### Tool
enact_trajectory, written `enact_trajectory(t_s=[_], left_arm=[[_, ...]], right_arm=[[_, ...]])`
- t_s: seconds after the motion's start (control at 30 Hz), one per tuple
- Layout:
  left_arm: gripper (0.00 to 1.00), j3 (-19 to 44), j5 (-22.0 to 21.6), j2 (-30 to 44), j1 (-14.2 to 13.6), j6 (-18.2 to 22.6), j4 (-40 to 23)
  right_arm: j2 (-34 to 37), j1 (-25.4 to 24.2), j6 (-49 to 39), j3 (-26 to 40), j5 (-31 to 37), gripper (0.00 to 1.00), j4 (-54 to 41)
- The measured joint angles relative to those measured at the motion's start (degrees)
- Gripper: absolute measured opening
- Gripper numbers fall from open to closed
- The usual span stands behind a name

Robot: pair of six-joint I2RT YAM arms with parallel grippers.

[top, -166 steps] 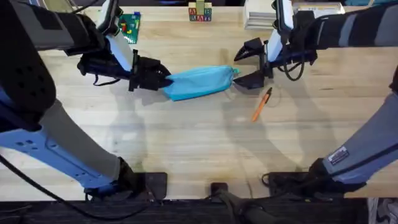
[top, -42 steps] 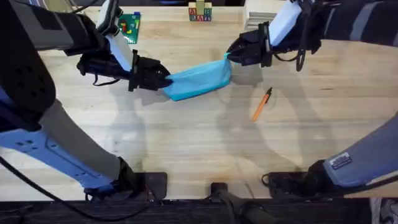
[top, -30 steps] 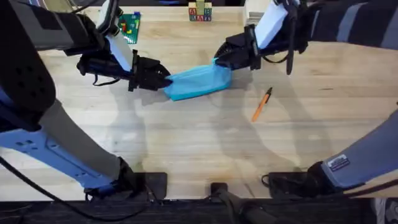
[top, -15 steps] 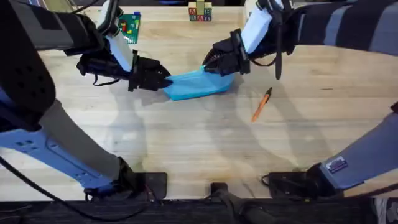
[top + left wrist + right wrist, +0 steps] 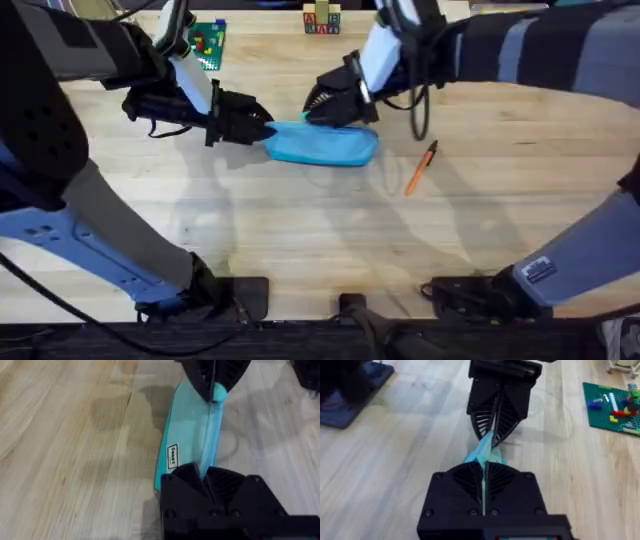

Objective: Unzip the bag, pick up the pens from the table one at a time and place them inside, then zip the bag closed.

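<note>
Pinching the pencil pouch at its nine-o'clock end, the left gripper is anchoring it. The right gripper, closed on the zipper line, is unzipping; pulling should run straight along the pouch, keeping it taut.

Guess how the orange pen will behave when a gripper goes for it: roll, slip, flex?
The pen is slim and round, lying flat on the table, so a nudge would likely roll it. It looks stiff and straight, probably no flex. Being thin and low, it may slip from the fingers unless gripped squarely across its width.
</note>
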Motion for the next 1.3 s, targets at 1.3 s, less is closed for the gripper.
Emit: enact_trajectory(t_s=[1.3], left_arm=[[0.041, 0.11, 0.08, 0.00, -0.05, 0.00, 0.00]], right_arm=[[0.00, 8.39, 14.81, 0.00, 12.95, 0.111, 12.94]])
